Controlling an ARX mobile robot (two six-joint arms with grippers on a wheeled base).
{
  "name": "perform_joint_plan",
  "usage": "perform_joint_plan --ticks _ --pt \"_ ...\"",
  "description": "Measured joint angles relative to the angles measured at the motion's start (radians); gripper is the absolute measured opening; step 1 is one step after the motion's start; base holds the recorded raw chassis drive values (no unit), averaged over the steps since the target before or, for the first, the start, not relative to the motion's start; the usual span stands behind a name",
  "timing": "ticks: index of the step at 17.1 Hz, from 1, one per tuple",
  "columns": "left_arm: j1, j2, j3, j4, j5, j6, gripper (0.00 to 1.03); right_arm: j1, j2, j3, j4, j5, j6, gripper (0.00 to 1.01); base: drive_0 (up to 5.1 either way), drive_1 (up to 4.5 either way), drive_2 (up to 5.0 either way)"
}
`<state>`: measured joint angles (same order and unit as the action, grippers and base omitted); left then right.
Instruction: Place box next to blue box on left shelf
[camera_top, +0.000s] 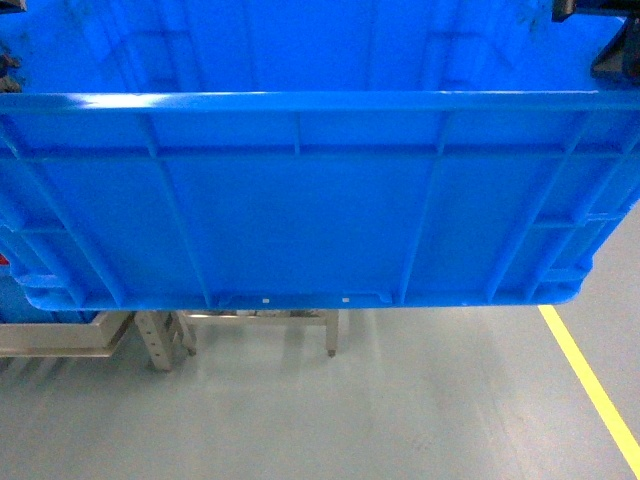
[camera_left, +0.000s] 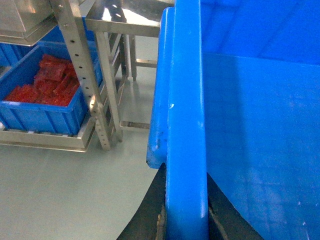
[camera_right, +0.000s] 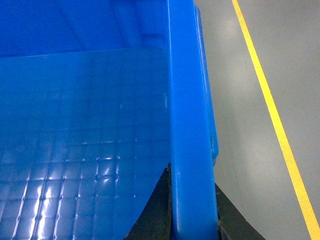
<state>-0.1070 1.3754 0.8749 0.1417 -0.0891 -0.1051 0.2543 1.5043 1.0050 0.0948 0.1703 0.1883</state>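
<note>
Left wrist view: left gripper, dark fingers astride the thick rim of the large bright-blue ribbed plastic crate, one finger on the outer face and one on the inner, clamped onto the left end wall. Right wrist view: right gripper, same posture, closed over the rim of the crate's right end wall, with the grid-patterned crate floor visible beside the inner finger. Head view: the crate is carried between both arms, clear of the ground, its long ribbed side wall filling most of the frame and its interior apparently empty. Outward from the crate, on its left side: a grey perforated metal rack upright; beyond that, a smaller blue plastic bin holding red items, resting low on a rack level and well apart from the crate. Below the crate: grey smooth floor. To the crate's right: a yellow painted floor line. Roller rails of the left shelf cannot be made out here. Step in hand, as judged: transport toward the rack, placement not yet begun. Handling notes: keep both clamps firm and level so the crate does not tilt or slip off either rim; keep the two arms moving together; approach the rack squarely, clearing the upright; set the crate beside the smaller bin, not against or upon it.
</note>
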Motion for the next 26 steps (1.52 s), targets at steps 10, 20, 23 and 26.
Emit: perform_joint_plan --ticks 10,20,23,26 --pt "-0.002 0.000 0.000 0.001 0.000 0.000 0.08 0.000 0.000 0.000 0.003 0.001 -0.002 0.09 -4.8 1.31 3.6" --pt "-0.002 -0.002 0.000 0.001 -0.001 0.000 0.08 0.000 -0.001 0.000 0.003 0.001 -0.002 0.09 -5.0 1.79 2.9" --pt "-0.002 -0.002 0.000 -0.001 -0.001 0.000 0.08 0.000 -0.001 0.000 0.002 0.000 -0.002 0.09 -5.0 2.36 2.4" --pt "-0.002 -0.002 0.000 -0.002 -0.001 0.000 0.08 0.000 -0.001 0.000 0.002 0.000 -0.001 0.09 -4.9 2.45 2.4"
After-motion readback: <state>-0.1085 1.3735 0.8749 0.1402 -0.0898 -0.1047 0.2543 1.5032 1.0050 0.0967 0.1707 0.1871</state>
